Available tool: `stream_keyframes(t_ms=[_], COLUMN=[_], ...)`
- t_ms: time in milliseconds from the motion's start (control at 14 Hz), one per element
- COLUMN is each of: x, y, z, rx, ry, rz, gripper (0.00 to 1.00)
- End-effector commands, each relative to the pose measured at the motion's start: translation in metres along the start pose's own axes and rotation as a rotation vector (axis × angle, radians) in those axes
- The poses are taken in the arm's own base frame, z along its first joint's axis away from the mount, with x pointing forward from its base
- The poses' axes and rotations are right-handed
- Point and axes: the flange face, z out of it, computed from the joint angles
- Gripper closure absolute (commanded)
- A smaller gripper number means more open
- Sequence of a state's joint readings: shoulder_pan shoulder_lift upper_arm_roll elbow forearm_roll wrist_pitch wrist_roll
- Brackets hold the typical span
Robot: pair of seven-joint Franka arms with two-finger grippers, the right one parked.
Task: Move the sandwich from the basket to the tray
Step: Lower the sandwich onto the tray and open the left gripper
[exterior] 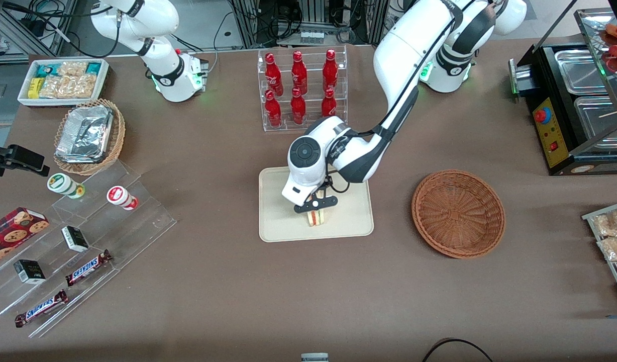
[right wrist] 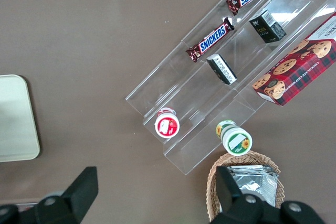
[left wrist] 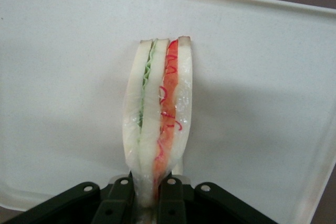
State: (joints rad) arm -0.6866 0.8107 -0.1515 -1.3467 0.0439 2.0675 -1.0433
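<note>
Over the cream tray (exterior: 283,229), the left gripper (exterior: 316,215) pinches the sandwich (left wrist: 157,114) by its narrow end, well clear of the emptied wicker basket (exterior: 458,213); placement looks nearly done, with lowering and letting go seemingly next

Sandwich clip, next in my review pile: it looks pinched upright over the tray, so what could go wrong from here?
1. The gripper pinches the triangular white-bread sandwich by one narrow end; it may topple sideways on release.
2. The squeeze may crush the bread.
3. It sits close to the cream-beige plastic tray's rim nearest the front camera, so a tumble could end off the tray.
</note>
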Motion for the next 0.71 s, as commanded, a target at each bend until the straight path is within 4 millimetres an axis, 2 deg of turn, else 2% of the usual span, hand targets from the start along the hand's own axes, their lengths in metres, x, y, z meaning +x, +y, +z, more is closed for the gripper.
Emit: stream_keyframes(t_ms=[0,286,429,643], x=[0.001,0.008,0.013,0.025], y=[0.006,0.007,0.006,-0.002], z=[-0.001,-0.027,-0.054,-0.115], rx=[-0.001,-0.02,-0.045,-0.046], ry=[0.007,0.029,0.048,0.057], rz=[-0.03,-0.035,-0.041,-0.049], gripper=[0.01,0.0,0.0,0.0])
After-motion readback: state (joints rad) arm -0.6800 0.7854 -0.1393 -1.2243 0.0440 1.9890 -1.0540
